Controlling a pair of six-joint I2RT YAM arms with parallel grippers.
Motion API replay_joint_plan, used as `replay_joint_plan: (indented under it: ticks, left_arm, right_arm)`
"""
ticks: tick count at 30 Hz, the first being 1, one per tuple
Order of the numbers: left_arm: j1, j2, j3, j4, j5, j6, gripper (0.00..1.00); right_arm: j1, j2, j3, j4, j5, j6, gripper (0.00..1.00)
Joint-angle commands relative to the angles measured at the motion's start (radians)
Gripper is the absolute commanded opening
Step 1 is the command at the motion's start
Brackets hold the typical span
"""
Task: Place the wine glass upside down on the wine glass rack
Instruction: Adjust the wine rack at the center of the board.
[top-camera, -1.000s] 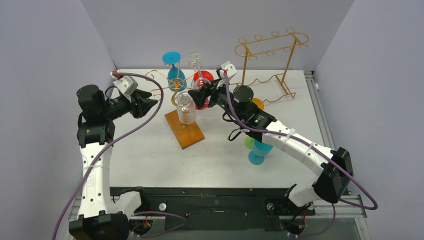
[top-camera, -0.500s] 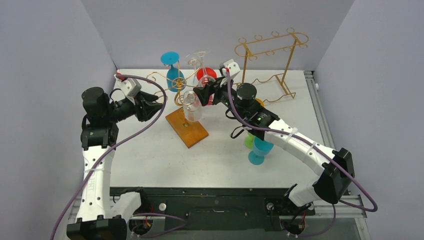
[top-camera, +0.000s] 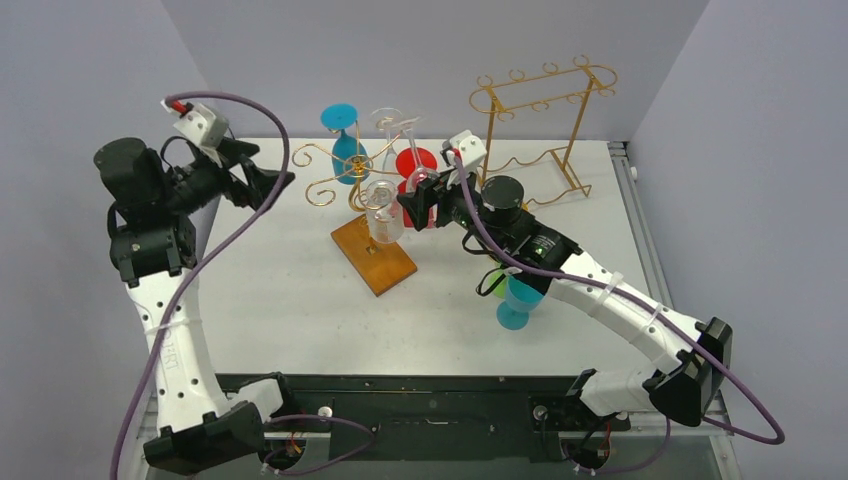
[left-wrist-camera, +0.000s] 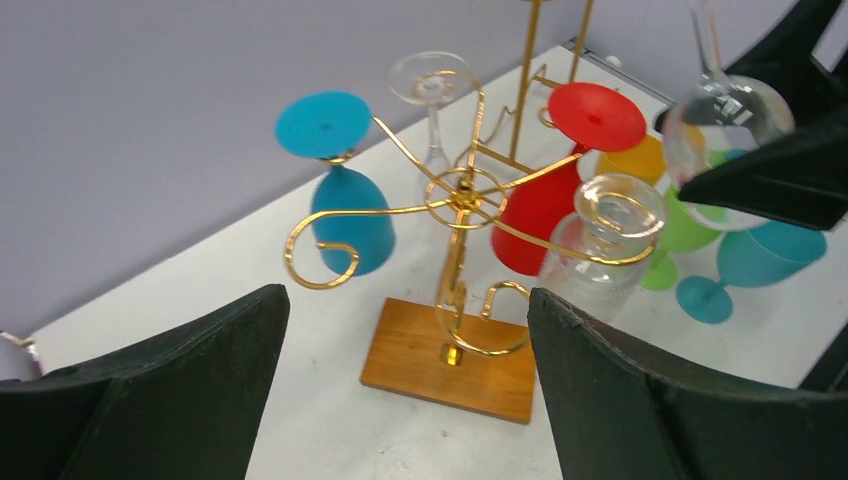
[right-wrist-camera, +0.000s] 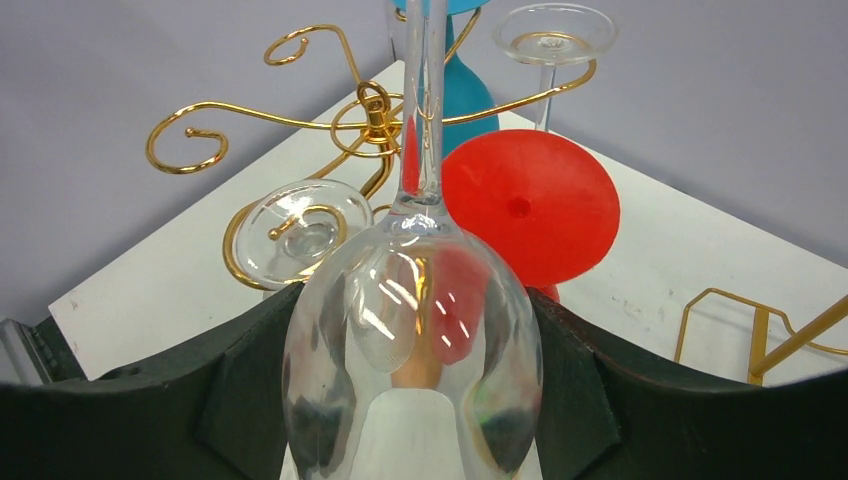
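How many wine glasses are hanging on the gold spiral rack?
4: a blue glass and a far clear glass on the back spirals, a red glass alongside, a near clear glass above the wooden base. The held clear glass, in the right gripper, isn't counted.

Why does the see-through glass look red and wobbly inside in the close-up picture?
Right wrist view: the clear wine glass sits right at the lens, its curved bowl bending the red glass behind it into smears, with white glints of light. Top view: the same glass looks small and faint.
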Motion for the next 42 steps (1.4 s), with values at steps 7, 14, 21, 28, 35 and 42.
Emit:
replay_joint_plan:
  ticks: [7, 14, 21, 28, 35, 42]
  left_arm:
    - [0.052, 0.19, 0.023, 0.267, -0.17, -0.174, 0.68]
    - [0.024, 0.292, -0.016, 0.355, -0.209, -0.116, 0.6]
    - [0.008, 0.387, -0.018, 0.473, -0.237, -0.135, 0.61]
    - [-0.051, 0.49, 0.025, 0.573, -0.244, -0.172, 0.64]
    - [-0.074, 0.565, 0.082, 0.636, -0.225, -0.232, 0.64]
    - [-0.08, 0.595, 0.09, 0.685, -0.089, -0.278, 0.64]
  right_arm:
    - [0.091, -0.08, 0.067, -0.026, 0.106, -0.028, 0.0]
    - [0.143, -0.09, 0.096, -0.038, 0.15, -0.026, 0.0]
    - [0.23, -0.053, 0.146, -0.049, 0.214, -0.034, 0.0]
    - [0.314, 0.023, 0.163, -0.007, 0.279, 0.001, 0.0]
    - [0.319, 0.137, 0.218, 0.057, 0.263, 0.024, 0.0]
    - [0.303, 0.202, 0.235, 0.094, 0.287, 0.041, 0.0]
